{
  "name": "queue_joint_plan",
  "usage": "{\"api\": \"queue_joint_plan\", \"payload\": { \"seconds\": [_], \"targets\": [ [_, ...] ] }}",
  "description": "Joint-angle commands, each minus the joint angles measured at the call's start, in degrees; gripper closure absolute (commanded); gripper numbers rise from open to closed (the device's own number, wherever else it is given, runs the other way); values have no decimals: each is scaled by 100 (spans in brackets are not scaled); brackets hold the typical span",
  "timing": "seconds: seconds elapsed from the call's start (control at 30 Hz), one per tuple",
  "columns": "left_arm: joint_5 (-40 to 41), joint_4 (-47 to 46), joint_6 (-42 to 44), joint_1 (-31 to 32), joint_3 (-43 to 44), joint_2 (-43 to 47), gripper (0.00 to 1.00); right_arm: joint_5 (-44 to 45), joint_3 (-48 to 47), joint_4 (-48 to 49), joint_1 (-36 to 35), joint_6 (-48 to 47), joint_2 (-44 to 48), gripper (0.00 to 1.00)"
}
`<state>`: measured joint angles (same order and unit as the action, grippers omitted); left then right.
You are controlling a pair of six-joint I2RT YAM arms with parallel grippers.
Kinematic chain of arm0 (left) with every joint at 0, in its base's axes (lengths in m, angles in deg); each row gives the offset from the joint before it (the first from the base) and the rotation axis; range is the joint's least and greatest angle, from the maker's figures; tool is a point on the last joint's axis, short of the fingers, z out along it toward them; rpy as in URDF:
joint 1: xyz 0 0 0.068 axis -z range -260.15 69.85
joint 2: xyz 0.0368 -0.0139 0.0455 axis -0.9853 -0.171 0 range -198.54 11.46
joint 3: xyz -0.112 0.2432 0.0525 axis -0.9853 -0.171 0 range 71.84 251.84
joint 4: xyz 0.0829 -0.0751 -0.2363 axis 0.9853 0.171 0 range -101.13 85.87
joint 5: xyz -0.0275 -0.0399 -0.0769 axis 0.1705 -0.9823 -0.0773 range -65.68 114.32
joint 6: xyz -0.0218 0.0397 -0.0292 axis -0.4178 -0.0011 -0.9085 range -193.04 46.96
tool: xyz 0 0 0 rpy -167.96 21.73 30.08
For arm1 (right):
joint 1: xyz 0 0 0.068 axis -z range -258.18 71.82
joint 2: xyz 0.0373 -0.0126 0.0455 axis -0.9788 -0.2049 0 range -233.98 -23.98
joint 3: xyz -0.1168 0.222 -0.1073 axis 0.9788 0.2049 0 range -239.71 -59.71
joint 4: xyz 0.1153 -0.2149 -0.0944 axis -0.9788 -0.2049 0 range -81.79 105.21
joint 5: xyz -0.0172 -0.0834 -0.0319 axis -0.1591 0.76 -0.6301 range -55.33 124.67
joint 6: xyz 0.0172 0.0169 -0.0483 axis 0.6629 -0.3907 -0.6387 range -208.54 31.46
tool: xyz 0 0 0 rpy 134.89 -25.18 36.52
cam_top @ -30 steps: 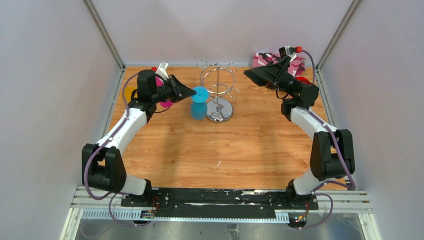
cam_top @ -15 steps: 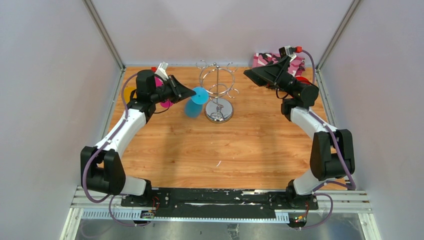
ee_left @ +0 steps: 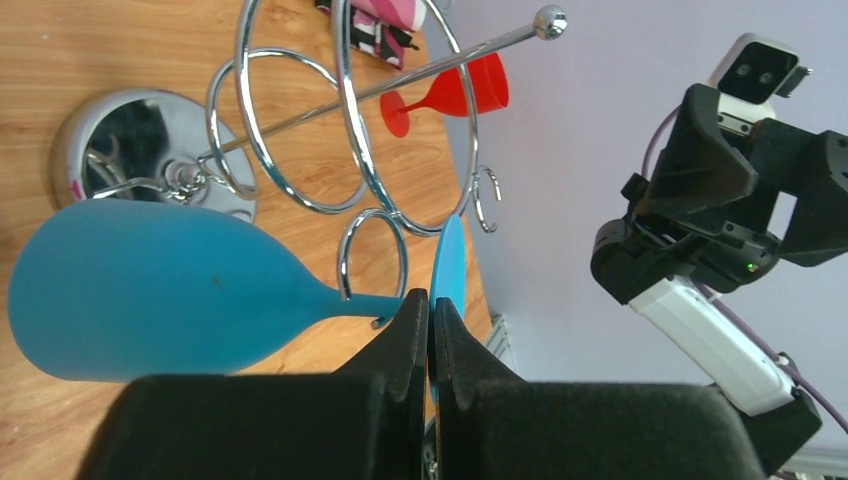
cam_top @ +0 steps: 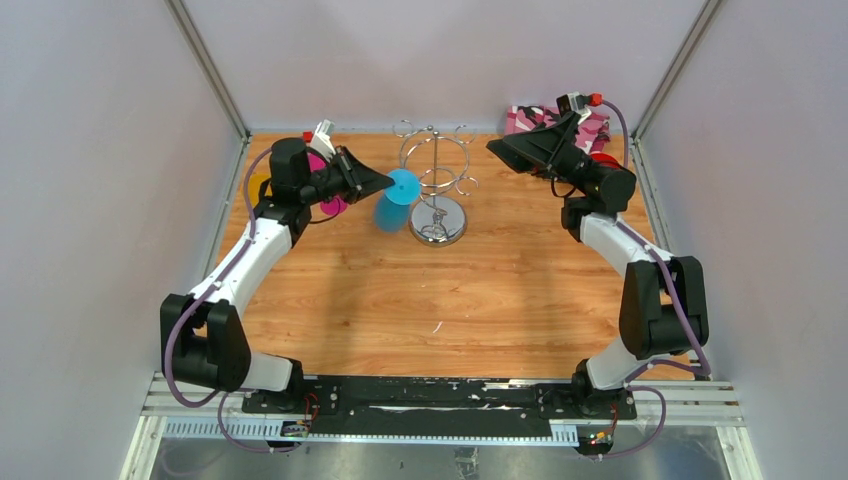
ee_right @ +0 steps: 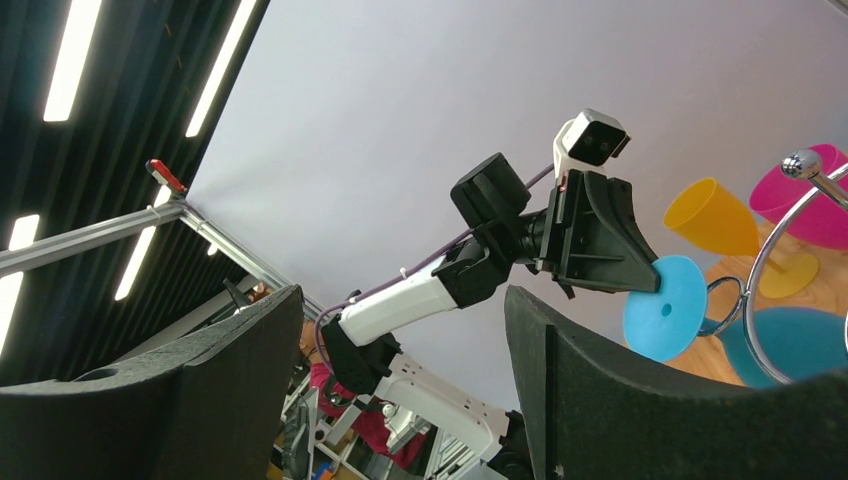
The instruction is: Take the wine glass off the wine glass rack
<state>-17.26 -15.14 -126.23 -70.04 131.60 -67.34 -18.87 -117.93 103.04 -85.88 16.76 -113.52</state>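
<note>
The chrome wine glass rack (cam_top: 436, 180) stands at the back middle of the table; it also shows in the left wrist view (ee_left: 300, 130). A blue wine glass (cam_top: 394, 204) hangs upside down and tilted at the rack's left side, its stem in a wire loop (ee_left: 372, 262). My left gripper (cam_top: 384, 182) is shut on the rim of the glass's blue foot (ee_left: 449, 265). The blue bowl (ee_left: 150, 290) fills the left wrist view's lower left. My right gripper (cam_top: 497, 147) is open and empty, raised to the right of the rack, apart from it.
A red glass (ee_left: 450, 95) stands at the far right. Pink (ee_right: 815, 195) and yellow (ee_right: 715, 220) glasses stand at the back left behind my left arm. A pink patterned cloth (cam_top: 525, 120) lies at the back right corner. Walls enclose three sides.
The blue glass has swung: its bowl moved left, away from the rack's base, and tilted. My left gripper stays shut on its foot. The right arm has not moved.
</note>
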Motion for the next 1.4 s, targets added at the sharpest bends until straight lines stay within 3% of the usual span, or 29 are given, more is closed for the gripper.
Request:
{"api": "queue_joint_plan", "payload": {
  "seconds": [0.0,0.63,1.07,1.2,1.37],
  "targets": [
    [-414,-382,-335,35,-77,61,100,-34,8,357,76,32,-26,22],
    [-236,-263,-308,-203,-412,414,100,-34,29,357,78,66,-29,22],
    [-23,690,163,-369,-291,1037,100,-34,25,357,83,68,-73,22],
    [221,1362,530,-369,-117,1413,100,-34,24,353,81,65,-88,22],
    [1188,2942,1454,-369,482,2101,100,-34,13,357,84,69,-106,22]
  ]
}}
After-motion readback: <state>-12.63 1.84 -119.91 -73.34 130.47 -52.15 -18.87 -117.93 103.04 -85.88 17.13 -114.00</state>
